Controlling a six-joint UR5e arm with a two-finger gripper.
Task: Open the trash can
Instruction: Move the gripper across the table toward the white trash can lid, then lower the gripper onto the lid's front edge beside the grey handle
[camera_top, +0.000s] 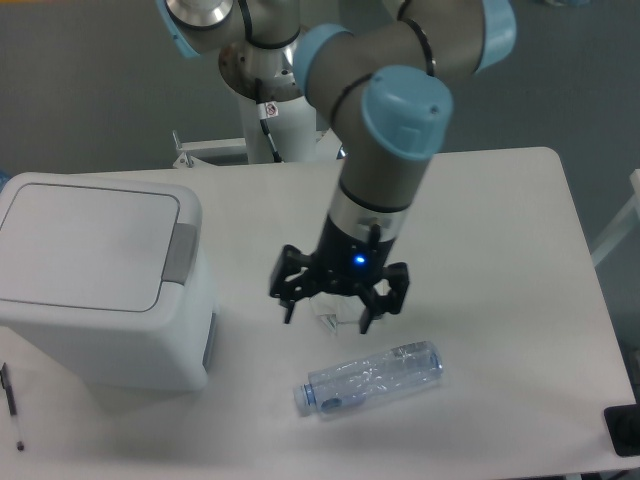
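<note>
1. Broadly, a white tabletop (500, 230) carries everything; the hand hangs over its middle part, with bare surface stretching away to the hand's right side of the picture.
2. Trash can (100, 280): white, boxy, rounded corners, biggest item here. It sits well apart from the hand, off toward the left edge of the view. Its flat lid (85, 245) lies down, closed. A grey latch button (180, 253) sits on the lid edge that faces the hand.
3. Arm (385, 150): grey tube segments with light blue caps, reaching down from the top of the view to the hand. A white mounting post (275, 120) stands behind it, at the tabletop's far edge.
4. Hand (335, 305): black, two fingers spread wide and pointing down, holding nothing. A small blue light glows just above the fingers. I cannot tell how high it hangs above the surface.
5. Clear plastic bottle (370, 378): lies on its side just in front of the hand, nearer the camera, cap end toward the lower left. Not touched by the fingers.
6. Crumpled white paper (335, 318): directly under the hand, mostly hidden between the fingers.
7. Pen (12, 405): thin, dark-tipped, far from the hand at the lower left, in front of the trash can.
</note>
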